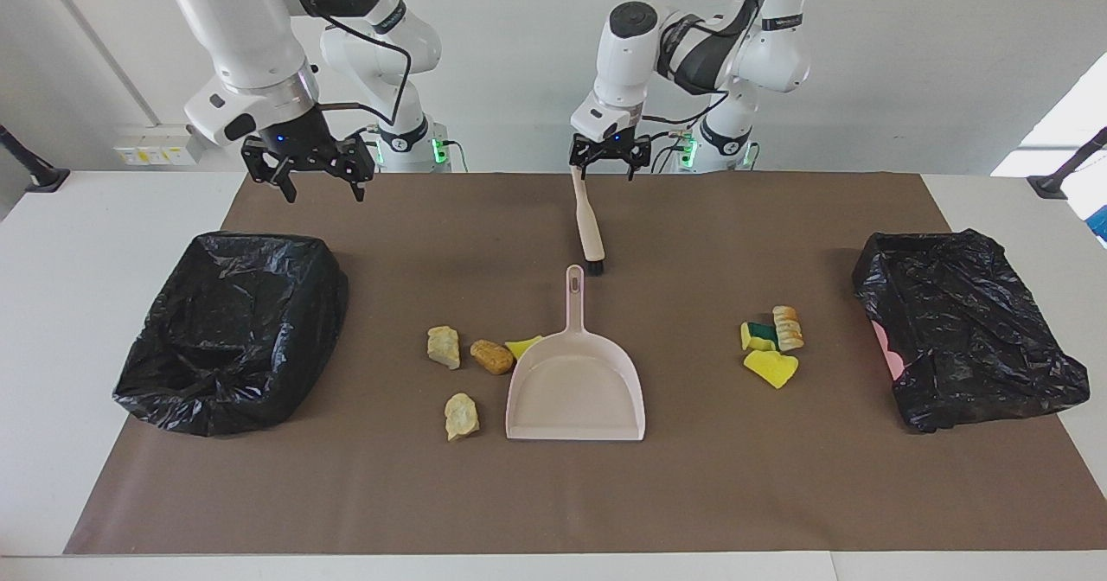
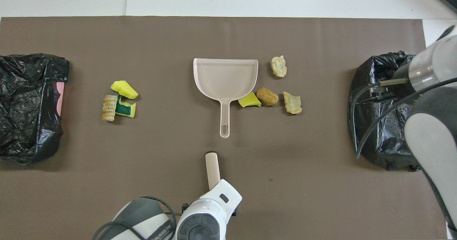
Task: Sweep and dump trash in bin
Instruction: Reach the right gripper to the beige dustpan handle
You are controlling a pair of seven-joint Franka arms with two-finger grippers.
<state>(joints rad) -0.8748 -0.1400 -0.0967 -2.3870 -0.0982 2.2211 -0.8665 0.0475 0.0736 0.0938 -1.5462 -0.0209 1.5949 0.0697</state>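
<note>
The trash lies on the brown mat [image 1: 553, 494] in two groups. Tan lumps [image 1: 444, 347] [image 2: 292, 103], a brown lump [image 1: 492, 356] and a yellow piece [image 1: 522, 345] lie beside the pale pink dustpan [image 1: 575, 382] [image 2: 225, 75]. Yellow and green sponge pieces [image 1: 771, 367] [image 2: 124, 89] and a crusty lump [image 1: 787, 328] lie nearer the left arm's end. A beige brush [image 1: 588, 226] [image 2: 212, 165] lies nearer the robots than the dustpan. My left gripper [image 1: 607, 173] hangs open just over the brush handle's end. My right gripper [image 1: 322, 190] is open in the air over the mat's edge.
Two bins lined with black bags stand on the mat, one [image 1: 233, 330] [image 2: 378, 140] at the right arm's end, the other [image 1: 969, 339] [image 2: 28, 100] at the left arm's end. In the overhead view the left arm's wrist [image 2: 210, 215] covers the brush handle.
</note>
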